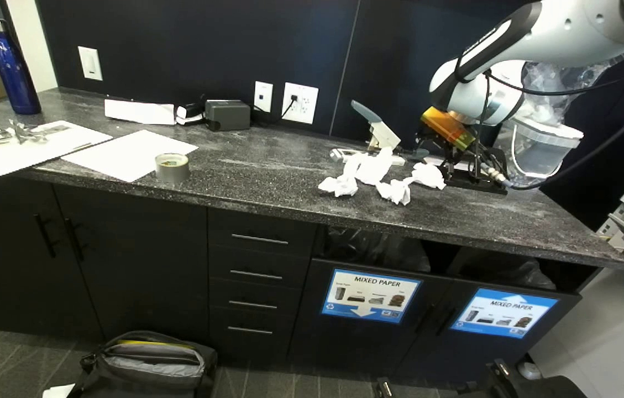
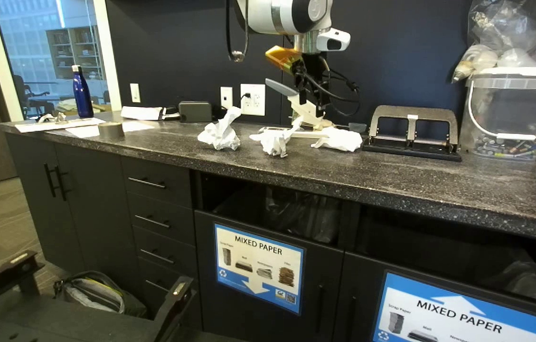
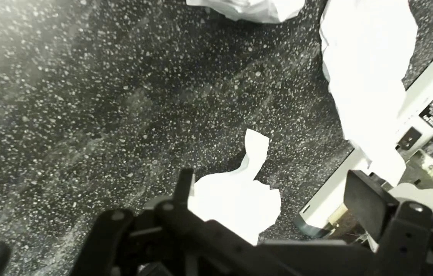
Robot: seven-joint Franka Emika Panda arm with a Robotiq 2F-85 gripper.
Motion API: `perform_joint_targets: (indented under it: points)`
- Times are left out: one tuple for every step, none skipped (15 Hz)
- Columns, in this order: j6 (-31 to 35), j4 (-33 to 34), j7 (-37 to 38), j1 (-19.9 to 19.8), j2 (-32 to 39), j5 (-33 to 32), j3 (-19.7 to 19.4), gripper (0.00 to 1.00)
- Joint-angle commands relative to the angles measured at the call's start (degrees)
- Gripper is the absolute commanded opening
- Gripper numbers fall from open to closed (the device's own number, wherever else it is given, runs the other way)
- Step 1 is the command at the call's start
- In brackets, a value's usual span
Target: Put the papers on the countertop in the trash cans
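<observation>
Nearest the camera, in the wrist view, is the black metal gripper [image 3: 275, 191] with two jointed fingers [image 3: 367, 203]. Its jaws are spread wide and hold nothing.

The biggest thing is the long, dark grey, speckled stone countertop [image 1: 256, 177]. Under its right part are two black, flat-fronted trash cans [image 1: 353, 345] with blue-and-white picture labels [image 2: 259, 267]. Thin plastic bags [image 1: 383, 249] show above the fronts, so that seems the way in.

Next comes the cream and grey tool [image 1: 383, 132], maybe a stapler, on the far side. The flat white plastic bar is its base. Try not to bump it.

Smallest are the crumpled white paper wads [image 1: 394, 190], on the countertop's right part. One seems to lie partly across the base. The job now looks like picking one up. In the wrist view, a wad [image 3: 235, 207] shows between the fingers, closer to the finger away from the tool. Slide a bit, likely nearer, so it sits in the middle. Go straight down and squeeze softly. Lift high, or it may push the others. Go in from the near side, since the stone covers the bags.
</observation>
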Motion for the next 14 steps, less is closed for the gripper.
perform_joint_targets:
  points:
    - [-7.4,14.2,5.4,0.1,8.9,0.3,-3.3,1.0]
    - [-8.7,17.1,6.1,-0.4,10.9,0.3,-3.5,1.0]
    - [-10.2,19.9,7.4,-0.6,12.8,-0.1,-4.1,1.0]
    - [-12.4,22.7,7.8,-1.5,14.5,0.3,-3.8,1.0]
    - [-14.1,25.3,8.0,-2.3,16.1,0.7,-3.3,1.0]
    - [-15.0,27.8,6.5,-3.7,17.5,1.6,-1.8,1.0]
    - [-15.4,30.4,6.0,-4.5,19.1,1.9,-1.3,1.0]
    - [-15.7,32.8,5.9,-5.1,20.8,2.2,-0.7,1.0]
    - [-15.7,35.3,5.3,-5.9,22.3,2.5,-0.1,1.0]
    - [-16.0,37.6,5.3,-6.4,23.8,2.4,0.2,1.0]
    - [-16.4,39.6,5.5,-6.9,25.3,2.3,0.5,1.0]
    - [-17.4,41.7,5.7,-7.4,26.9,2.1,0.6,1.0]
    - [-18.7,43.5,5.7,-7.8,28.1,1.9,0.8,1.0]
    - [-19.9,45.5,5.9,-8.2,29.6,1.3,0.9,1.0]
